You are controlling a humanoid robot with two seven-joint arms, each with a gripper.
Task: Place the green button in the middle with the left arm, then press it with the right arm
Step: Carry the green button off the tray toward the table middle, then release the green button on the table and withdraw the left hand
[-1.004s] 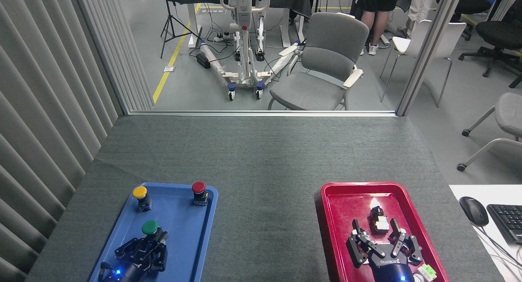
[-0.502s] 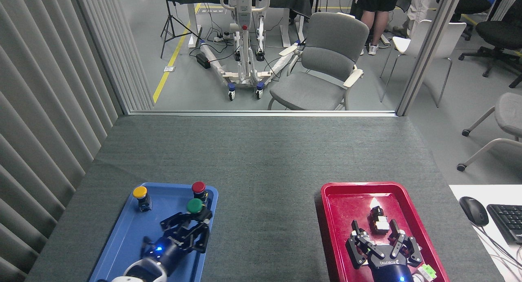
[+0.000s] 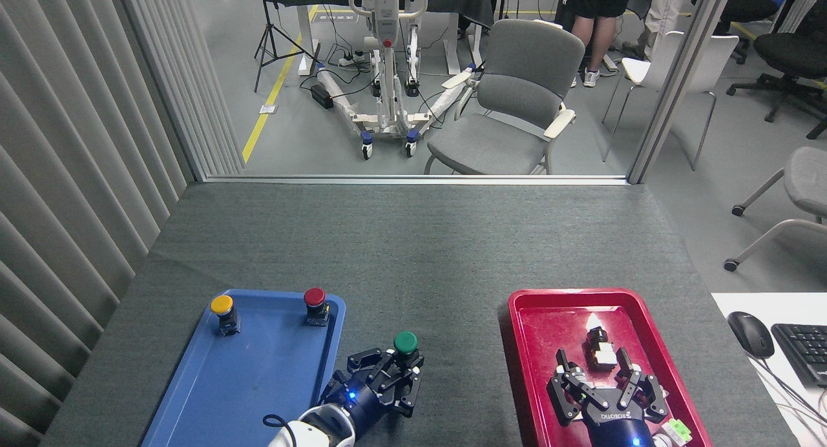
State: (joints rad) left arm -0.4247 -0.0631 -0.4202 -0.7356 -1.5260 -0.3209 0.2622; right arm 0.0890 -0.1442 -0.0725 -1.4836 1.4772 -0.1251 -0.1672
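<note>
Grey-green felt cloth [image 3: 413, 253] lay beneath the round dark-green-capped push-button [image 3: 405, 343], clamped between the black left gripper's [image 3: 395, 377] fingers; set-down pending, probably. Right gripper [image 3: 601, 377] was spread wide, empty.

i see my left gripper [image 3: 393, 384] holding the button [image 3: 405, 343] over the bare cloth [image 3: 452, 369] between the left tray [image 3: 258, 369], with two switches at its far end, and the right tray [image 3: 543, 331], under my right gripper [image 3: 606, 376].
</note>
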